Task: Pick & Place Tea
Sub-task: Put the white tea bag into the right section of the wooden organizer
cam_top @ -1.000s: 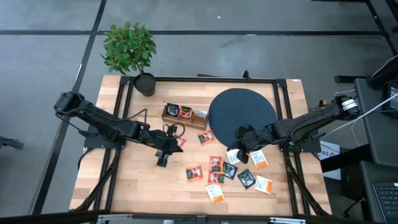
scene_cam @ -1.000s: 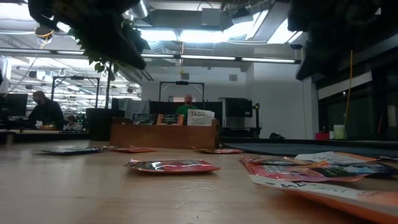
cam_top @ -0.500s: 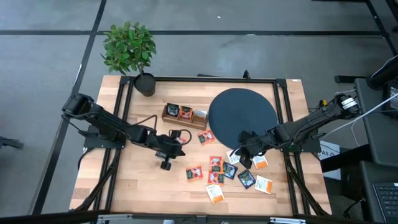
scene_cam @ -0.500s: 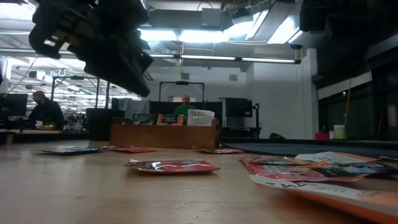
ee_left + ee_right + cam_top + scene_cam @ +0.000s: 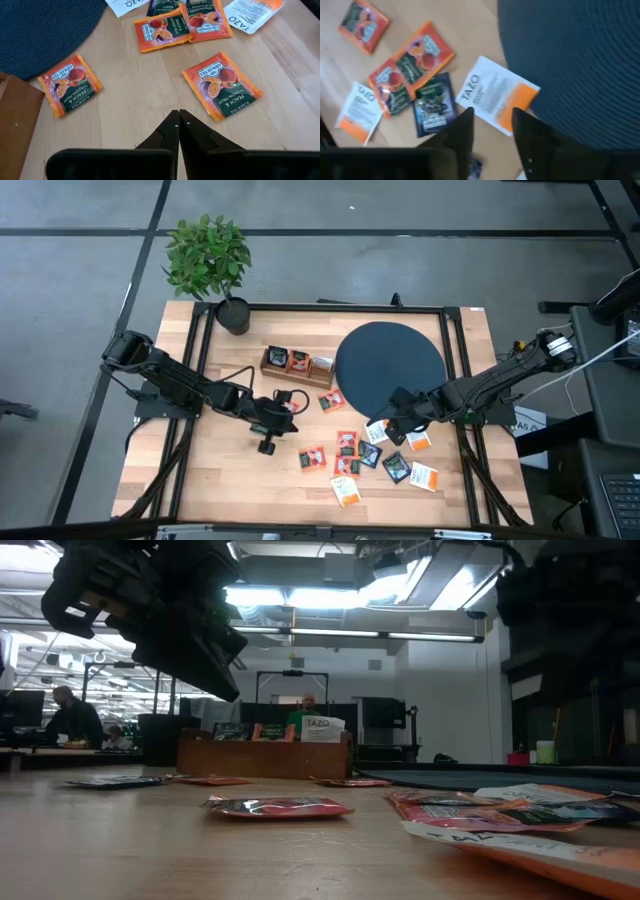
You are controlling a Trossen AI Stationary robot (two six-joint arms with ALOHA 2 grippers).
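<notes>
The tea sachets lie flat on the wooden table (image 5: 220, 480): orange-and-green ones (image 5: 222, 85) (image 5: 70, 85), dark ones (image 5: 434, 102) and white-and-orange ones. My left gripper (image 5: 288, 404) (image 5: 178, 117) hovers shut left of the pile with nothing between its fingers. My right gripper (image 5: 383, 423) (image 5: 492, 120) stands open just over a white-and-orange sachet (image 5: 495, 100) (image 5: 376, 431) that lies at the near rim of the black disc (image 5: 390, 365). The wooden tray (image 5: 297, 365) at the back holds a few sachets.
A potted plant (image 5: 208, 260) stands at the far left corner. A black frame (image 5: 320, 307) runs round the table's edge. In the low view both arms hang dark over the table, and people sit in the room behind. Bare wood lies at the near left.
My left gripper has come down and swung a little toward the table's near edge. My right gripper has sunk lower over the white-and-orange sachet, which lies where it was.
</notes>
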